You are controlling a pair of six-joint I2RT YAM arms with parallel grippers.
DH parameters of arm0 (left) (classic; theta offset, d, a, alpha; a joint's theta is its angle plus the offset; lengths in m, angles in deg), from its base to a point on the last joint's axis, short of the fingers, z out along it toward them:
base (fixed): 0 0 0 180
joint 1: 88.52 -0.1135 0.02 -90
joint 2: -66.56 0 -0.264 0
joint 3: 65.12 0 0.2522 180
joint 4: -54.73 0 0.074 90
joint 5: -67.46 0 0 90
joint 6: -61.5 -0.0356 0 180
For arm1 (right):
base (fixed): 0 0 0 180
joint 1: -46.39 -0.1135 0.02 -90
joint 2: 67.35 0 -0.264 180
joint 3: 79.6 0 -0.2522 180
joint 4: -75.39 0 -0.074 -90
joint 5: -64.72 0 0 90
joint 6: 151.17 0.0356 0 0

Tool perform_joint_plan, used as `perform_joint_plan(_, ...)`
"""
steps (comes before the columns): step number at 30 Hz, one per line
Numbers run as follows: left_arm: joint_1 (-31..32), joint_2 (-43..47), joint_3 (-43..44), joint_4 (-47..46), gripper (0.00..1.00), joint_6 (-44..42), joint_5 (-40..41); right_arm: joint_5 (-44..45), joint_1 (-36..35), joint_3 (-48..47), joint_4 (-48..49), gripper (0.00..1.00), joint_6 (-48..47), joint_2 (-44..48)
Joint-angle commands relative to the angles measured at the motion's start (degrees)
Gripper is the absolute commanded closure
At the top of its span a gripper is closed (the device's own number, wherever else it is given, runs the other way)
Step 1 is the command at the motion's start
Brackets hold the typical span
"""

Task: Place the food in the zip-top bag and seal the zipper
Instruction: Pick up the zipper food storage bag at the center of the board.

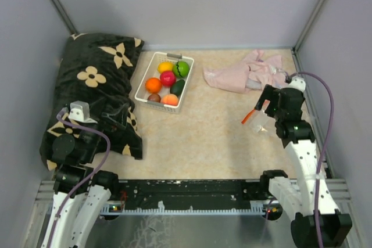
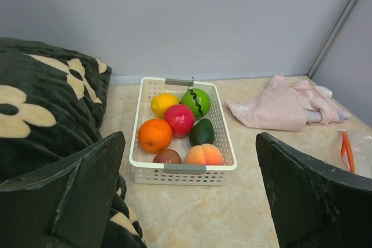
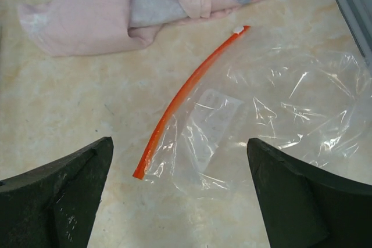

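Observation:
The food (image 1: pixel 167 81) lies in a white slotted basket (image 1: pixel 143 88) at the table's middle back: orange (image 2: pixel 154 135), yellow (image 2: pixel 163 104), red (image 2: pixel 179 119), bright green (image 2: pixel 196 101), dark green (image 2: pixel 201 132), brown (image 2: pixel 167 157) and peach (image 2: pixel 203 155) pieces. The clear zip-top bag (image 3: pixel 279 103) lies flat and empty on the right, its red-orange zipper (image 3: pixel 186 94) along the left side. My right gripper (image 3: pixel 179 143) hangs open high above the bag. Open and holding nothing, my left gripper (image 2: pixel 189 143) sits over the pillow, facing the basket.
A black pillow with beige flowers (image 1: pixel 96 85) fills the left side. A crumpled pink cloth (image 1: pixel 247 72) lies behind the bag at the back right. Grey walls close in the back and both sides.

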Motion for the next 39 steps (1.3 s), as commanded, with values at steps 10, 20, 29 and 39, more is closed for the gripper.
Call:
perform_joint_plan(10, 0.88, 0.27, 1.19, 0.42, 0.0, 0.27, 0.91, 20.96, -5.54, -12.28, -0.92, 0.01, 5.18, -30.02)
perform_joint_plan(20, 1.39, 0.31, 1.15, 0.67, 0.0, -0.16, 1.4, 31.06, -9.36, -16.86, -1.12, 0.03, 4.16, -45.28)
perform_joint_plan(29, 2.02, 0.21, 1.11, 0.65, 0.0, -0.18, 1.29, 31.82, -9.33, -18.23, 0.22, 0.13, 3.19, -53.6)
perform_joint_plan(39, 2.11, -0.35, 1.1, 0.58, 0.0, -0.01, 0.37, 31.37, -9.38, -14.87, 2.56, 0.65, 2.51, -50.94)
